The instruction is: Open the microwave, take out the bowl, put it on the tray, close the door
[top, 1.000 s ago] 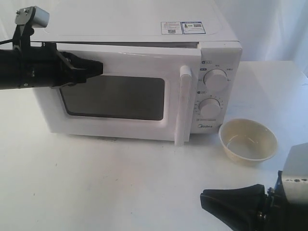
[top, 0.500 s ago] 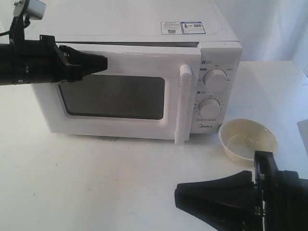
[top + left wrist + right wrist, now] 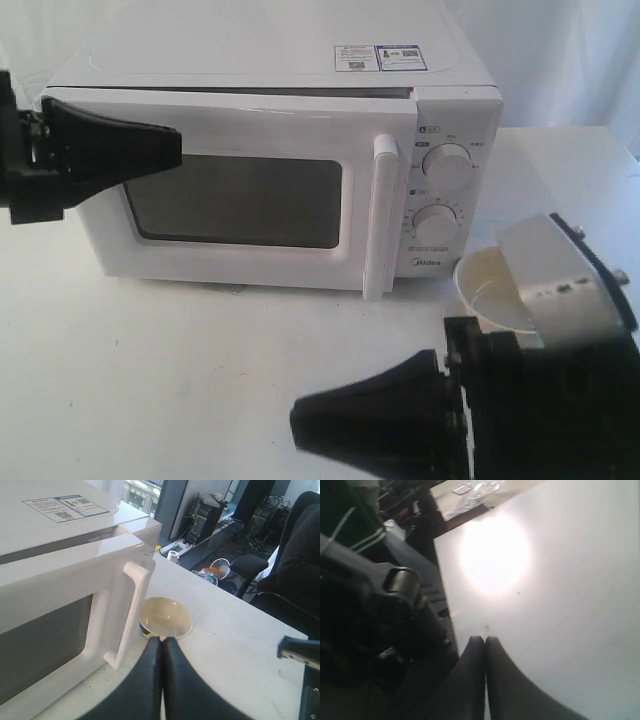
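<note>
One white table [image 3: 200, 380] carries everything, and on it stands one microwave [image 3: 260, 60], a white box that serves here as the landmark. Its single door [image 3: 300, 130] fills most of the microwave's front and looks a little ajar: a dark slit runs along the door's top edge, and in the left wrist view the handle side stands out from the body. One dark window [image 3: 250, 200] is set in the door. Two black grippers are in view. The left gripper [image 3: 178, 148] is before the door's upper corner on the side away from the handle, its jaws pressed together with nothing between them; whether it touches the door cannot be told. The right gripper [image 3: 297, 425] is high over the table, well out in front of the microwave on the knob side, its jaws likewise pressed together and empty, as the right wrist view shows. One tall white bar handle [image 3: 378, 215] runs upright down the door edge next to the control panel. One cream bowl [image 3: 485, 290] sits upright on the table just in front of the microwave's control-panel corner, apart from both grippers; the right arm's wrist housing hides part of it in the exterior view, while the left wrist view shows it whole and empty. Two round white knobs, an upper knob [image 3: 447, 165] and a lower knob [image 3: 437, 223], sit one above the other on the panel. Two stickers, a pale sticker [image 3: 357, 57] and a blue-edged sticker [image 3: 401, 56], lie side by side on the microwave's top near its front edge.
</note>
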Tool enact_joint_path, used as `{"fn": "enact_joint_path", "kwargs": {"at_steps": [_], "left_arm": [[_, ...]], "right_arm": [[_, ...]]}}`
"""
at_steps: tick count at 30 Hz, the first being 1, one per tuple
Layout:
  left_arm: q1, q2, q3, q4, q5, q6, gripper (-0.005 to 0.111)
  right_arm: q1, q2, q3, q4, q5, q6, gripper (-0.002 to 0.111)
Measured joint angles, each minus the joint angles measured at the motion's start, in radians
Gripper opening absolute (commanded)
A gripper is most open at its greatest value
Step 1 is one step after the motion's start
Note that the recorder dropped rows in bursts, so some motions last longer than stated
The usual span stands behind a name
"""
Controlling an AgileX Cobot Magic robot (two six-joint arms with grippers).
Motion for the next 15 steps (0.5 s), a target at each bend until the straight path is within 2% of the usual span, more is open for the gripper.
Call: {"fn": "enact_joint_path", "kwargs": {"at_steps": [3, 8, 15], "left_arm": [[0.000, -0.036, 0.026, 0.000, -0.007, -0.002, 0.000], [0.000, -0.082, 0.057, 0.000, -0.026, -0.002, 0.000], [0.000, -0.136, 0.063, 0.000, -0.023, -0.004, 0.000]], "right_arm": [[0.021, 0.000, -0.037, 0.000, -0.112, 0.032, 0.000], [0.088, 0.000, -0.109, 0.000, -0.173, 0.076, 0.000], [0.281, 0.040, -0.180, 0.004, -0.262, 0.110, 0.000]]}}
